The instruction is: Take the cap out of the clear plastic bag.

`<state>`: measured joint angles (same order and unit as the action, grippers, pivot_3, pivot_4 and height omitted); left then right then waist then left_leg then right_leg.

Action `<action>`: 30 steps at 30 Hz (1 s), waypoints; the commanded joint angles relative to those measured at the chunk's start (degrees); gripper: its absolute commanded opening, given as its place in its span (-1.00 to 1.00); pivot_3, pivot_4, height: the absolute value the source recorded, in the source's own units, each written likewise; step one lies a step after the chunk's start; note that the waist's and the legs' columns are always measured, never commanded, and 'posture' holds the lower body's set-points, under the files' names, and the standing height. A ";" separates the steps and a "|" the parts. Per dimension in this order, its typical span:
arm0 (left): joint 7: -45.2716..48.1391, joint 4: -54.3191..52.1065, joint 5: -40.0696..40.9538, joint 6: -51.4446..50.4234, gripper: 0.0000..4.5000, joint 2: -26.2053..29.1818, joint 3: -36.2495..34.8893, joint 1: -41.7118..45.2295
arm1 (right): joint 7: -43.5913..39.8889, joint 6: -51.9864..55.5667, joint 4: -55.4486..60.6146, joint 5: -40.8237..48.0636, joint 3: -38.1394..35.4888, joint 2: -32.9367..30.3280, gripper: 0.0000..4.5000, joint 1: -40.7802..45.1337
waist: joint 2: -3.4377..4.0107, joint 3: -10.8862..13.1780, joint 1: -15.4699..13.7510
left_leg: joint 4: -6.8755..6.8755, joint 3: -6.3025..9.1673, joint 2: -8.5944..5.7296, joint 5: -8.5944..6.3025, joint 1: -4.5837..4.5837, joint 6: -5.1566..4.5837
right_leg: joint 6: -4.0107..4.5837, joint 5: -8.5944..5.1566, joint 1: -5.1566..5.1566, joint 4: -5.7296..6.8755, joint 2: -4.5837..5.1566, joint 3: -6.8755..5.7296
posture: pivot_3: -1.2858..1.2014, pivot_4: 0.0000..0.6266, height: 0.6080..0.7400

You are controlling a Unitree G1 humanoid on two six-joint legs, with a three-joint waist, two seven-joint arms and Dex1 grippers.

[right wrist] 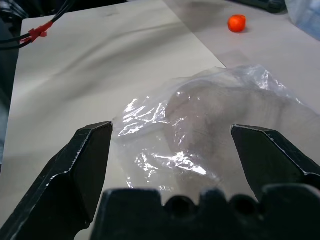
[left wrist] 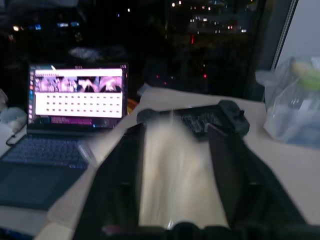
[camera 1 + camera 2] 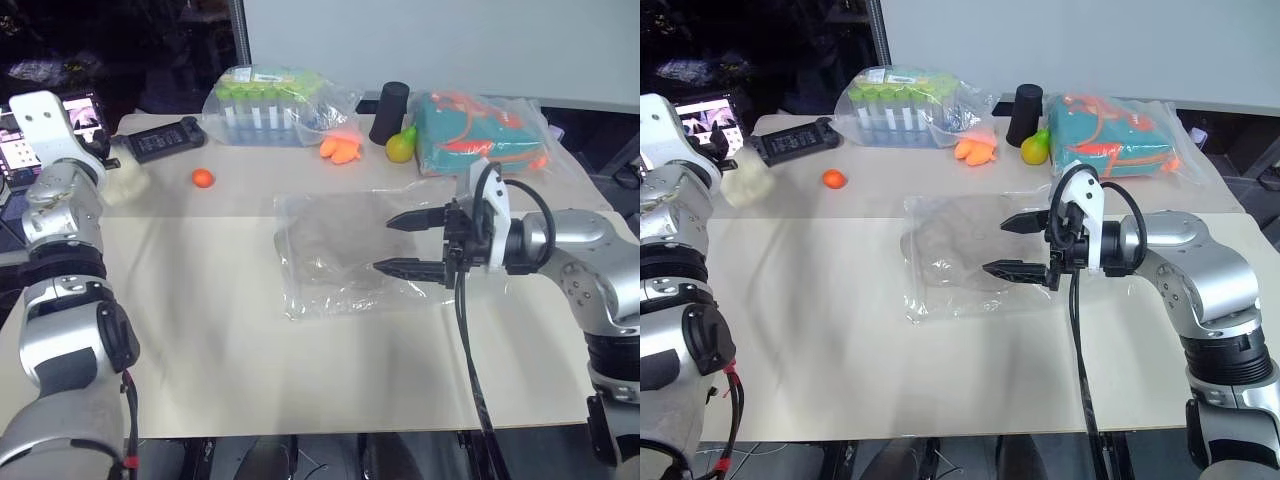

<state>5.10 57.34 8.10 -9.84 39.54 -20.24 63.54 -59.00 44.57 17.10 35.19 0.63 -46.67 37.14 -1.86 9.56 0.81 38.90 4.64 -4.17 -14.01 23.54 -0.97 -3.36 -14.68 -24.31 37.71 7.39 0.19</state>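
A cream-coloured thing (image 3: 125, 180) is at the table's far left edge, between the spread fingers of my left gripper (image 2: 175, 127); it looks blurred in the left wrist view. The clear plastic bag (image 3: 335, 250) lies flat and crinkled in the middle of the table, with the grey-tan cap inside it. My right gripper (image 3: 383, 243) points left over the bag's right edge. It is open, and its fingers (image 1: 82, 165) are spread wide above the glossy plastic (image 1: 200, 130) with nothing between them.
Along the back of the table are a black controller (image 3: 165, 138), a bag of green-capped tubes (image 3: 270, 100), orange pieces (image 3: 342, 148), a black cylinder (image 3: 390, 112), a yellow-green pear (image 3: 401, 146) and a bag with a teal-and-orange item (image 3: 475, 135). A small orange ball (image 3: 203, 178) lies left of the bag. A laptop (image 2: 65, 130) stands beyond the left corner.
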 commanded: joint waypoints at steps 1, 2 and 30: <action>2.58 -3.36 1.83 2.03 0.84 0.14 -0.63 1.16 | 0.91 1.61 3.03 2.30 -3.28 -1.01 1.00 -0.08 | -0.02 0.01 -0.02 | 0.00 0.00 0.01 0.00 0.01 0.00 | 0.00 0.00 -0.02 0.02 0.00 0.00 | 0.03 -0.52 1.00; 5.06 -5.89 3.18 1.59 0.98 -0.86 -0.65 0.15 | 1.11 2.06 3.29 2.69 -3.62 -1.12 1.00 -0.19 | -0.02 0.01 -0.06 | 0.00 0.00 0.01 0.00 0.01 -0.01 | 0.00 0.00 -0.02 0.04 0.00 0.00 | 0.03 -0.52 1.00; 31.71 -73.87 54.32 -54.32 0.98 -2.87 -2.40 -55.48 | 3.80 0.48 -1.22 -7.19 4.47 0.57 1.00 5.52 | 0.08 0.05 -0.02 | 0.10 -0.39 0.16 -0.21 -0.55 -0.52 | 0.12 0.21 0.05 0.26 -0.12 0.68 | 0.03 -0.52 1.00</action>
<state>38.57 -15.01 62.08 -63.98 37.70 -22.86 8.93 -55.88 46.15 14.20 28.12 7.86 -45.70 42.04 -1.79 9.61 0.79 38.94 4.19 -4.02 -14.22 22.95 -1.49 -3.24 -14.47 -24.26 37.97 7.28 0.95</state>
